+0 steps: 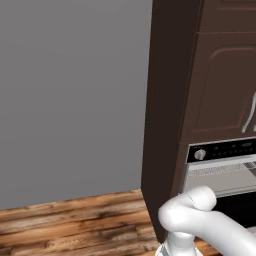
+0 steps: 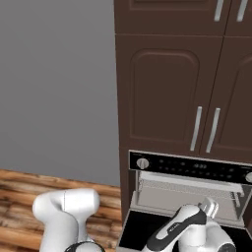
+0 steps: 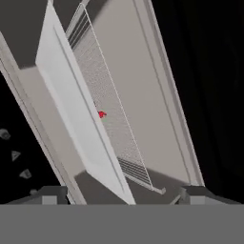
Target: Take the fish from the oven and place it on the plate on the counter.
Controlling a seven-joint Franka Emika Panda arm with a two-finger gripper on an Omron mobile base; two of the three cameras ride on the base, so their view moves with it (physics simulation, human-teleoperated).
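Note:
The oven (image 2: 192, 170) is set in dark brown cabinets, with its door (image 2: 142, 224) folded down and open. Its black control panel (image 1: 222, 150) carries a round silver knob (image 2: 142, 163). In the hand view, rolled to one side, the wire mesh rack (image 3: 112, 102) runs through the grey cavity. The tiny red-orange fish (image 3: 101, 114) lies on it, partly behind a pale edge. My gripper (image 3: 123, 195) is open, fingertips (image 3: 51, 194) far apart, and it points into the cavity, well short of the fish. The hand (image 2: 208, 206) hovers over the open door. The plate and the counter are out of view.
Tall dark brown cabinet doors (image 2: 162, 93) with silver handles (image 2: 196, 129) rise above the oven. A grey wall (image 1: 70, 95) and a wooden floor (image 1: 70, 220) lie to the left. The oven's side walls and top frame are ahead of the hand.

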